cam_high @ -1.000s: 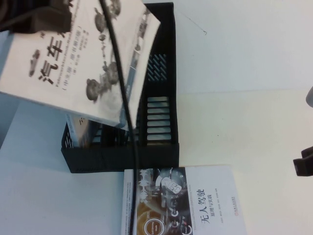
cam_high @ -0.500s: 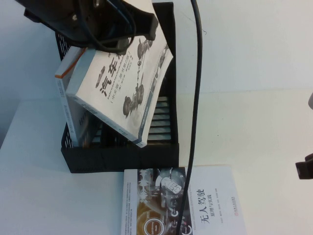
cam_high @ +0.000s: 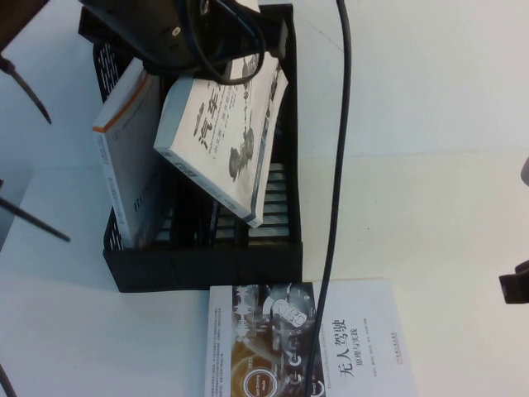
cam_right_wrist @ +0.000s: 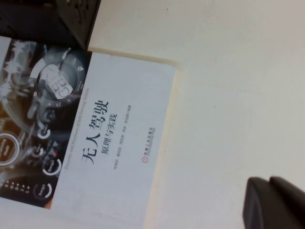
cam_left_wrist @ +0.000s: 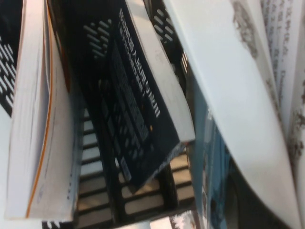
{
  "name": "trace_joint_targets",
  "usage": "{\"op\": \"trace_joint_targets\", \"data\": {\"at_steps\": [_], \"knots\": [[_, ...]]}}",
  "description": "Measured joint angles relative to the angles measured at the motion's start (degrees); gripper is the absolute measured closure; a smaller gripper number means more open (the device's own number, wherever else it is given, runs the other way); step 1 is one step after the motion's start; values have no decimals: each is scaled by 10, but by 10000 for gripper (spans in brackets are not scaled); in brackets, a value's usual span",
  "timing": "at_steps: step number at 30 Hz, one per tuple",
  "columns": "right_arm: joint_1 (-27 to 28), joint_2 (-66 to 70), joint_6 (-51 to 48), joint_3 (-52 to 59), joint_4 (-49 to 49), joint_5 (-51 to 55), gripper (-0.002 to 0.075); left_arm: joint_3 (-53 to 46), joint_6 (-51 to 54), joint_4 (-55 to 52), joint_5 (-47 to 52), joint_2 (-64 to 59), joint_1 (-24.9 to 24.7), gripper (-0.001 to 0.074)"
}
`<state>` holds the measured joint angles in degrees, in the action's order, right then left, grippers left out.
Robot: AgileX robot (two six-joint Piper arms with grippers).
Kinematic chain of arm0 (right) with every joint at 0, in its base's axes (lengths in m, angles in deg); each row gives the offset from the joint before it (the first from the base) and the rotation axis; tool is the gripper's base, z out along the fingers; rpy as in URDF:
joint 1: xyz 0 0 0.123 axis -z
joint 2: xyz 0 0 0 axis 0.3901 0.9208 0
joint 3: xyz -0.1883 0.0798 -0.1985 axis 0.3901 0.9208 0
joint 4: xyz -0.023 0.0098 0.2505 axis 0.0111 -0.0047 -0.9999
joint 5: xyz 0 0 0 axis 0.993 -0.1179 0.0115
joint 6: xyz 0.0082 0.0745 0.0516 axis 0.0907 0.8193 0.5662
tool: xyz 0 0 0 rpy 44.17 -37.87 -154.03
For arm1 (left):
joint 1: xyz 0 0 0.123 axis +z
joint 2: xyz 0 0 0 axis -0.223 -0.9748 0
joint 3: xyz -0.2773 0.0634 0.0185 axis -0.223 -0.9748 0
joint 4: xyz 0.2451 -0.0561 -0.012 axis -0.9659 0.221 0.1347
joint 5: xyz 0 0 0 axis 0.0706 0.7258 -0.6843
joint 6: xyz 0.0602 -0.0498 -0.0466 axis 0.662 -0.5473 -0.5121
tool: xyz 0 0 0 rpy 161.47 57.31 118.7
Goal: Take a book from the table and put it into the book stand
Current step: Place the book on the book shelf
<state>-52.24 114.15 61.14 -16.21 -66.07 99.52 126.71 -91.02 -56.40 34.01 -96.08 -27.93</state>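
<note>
the left gripper [cam_high: 235,62] grips the book [cam_high: 223,145], fingers hidden. right gripper [cam_high: 514,287] at 3 o'clock: cannot tell. the book stand [cam_high: 281,149] also holds an orange-edged book [cam_high: 124,157].

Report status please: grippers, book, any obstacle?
Left gripper over book stand, holding book tilted into slot. Right gripper parked at table edge. Orange-edged book alongside, apart.
</note>
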Motion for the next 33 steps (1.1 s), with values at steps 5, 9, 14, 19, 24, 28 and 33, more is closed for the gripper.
{"op": "trace_joint_targets", "data": {"at_steps": [5,9,14,19,24,28,33], "knots": [[0,0,0,0,-4,2,726,0,-6,-6,-17,-16,1,617],[0,0,0,0,-6,2,726,0,-6,-10,-25,-32,1,617],[0,0,0,0,-6,2,726,0,-8,-13,-38,-46,1,617],[0,0,0,0,-7,2,726,0,-8,-18,-52,-56,1,617],[0,0,0,0,-7,2,726,0,-8,-25,-55,-69,1,617],[0,0,0,0,-7,2,726,0,-8,-28,-49,-79,1,617],[0,0,0,0,-7,2,726,0,-8,-29,-41,-85,1,617]]}}
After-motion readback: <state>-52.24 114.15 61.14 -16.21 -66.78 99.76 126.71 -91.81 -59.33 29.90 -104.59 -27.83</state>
